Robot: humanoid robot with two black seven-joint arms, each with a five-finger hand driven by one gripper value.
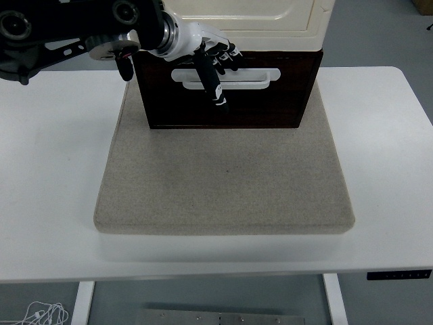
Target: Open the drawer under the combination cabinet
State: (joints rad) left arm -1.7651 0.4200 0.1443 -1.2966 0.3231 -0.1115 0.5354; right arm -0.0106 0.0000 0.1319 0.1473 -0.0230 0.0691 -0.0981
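A white counter (54, 203) fills the view, its near edge running across the bottom with a pale underframe beneath. On it lies a big beige-grey felt mat (223, 183), round-cornered, thick enough to cast a soft shadow along its front edge. Low on the right, a small black control panel (398, 275) is set into the counter's front edge. Two white legs (82, 302) drop down below. Beyond the counter there is grey-blue floor (379, 34), smooth and evenly lit. At bottom left, a tangle of white cable (40, 315) lies on the floor. Bottom centre, a grey metal plate (203, 317) with small screws shows. The light is flat and soft overhead, with no hard shadows.
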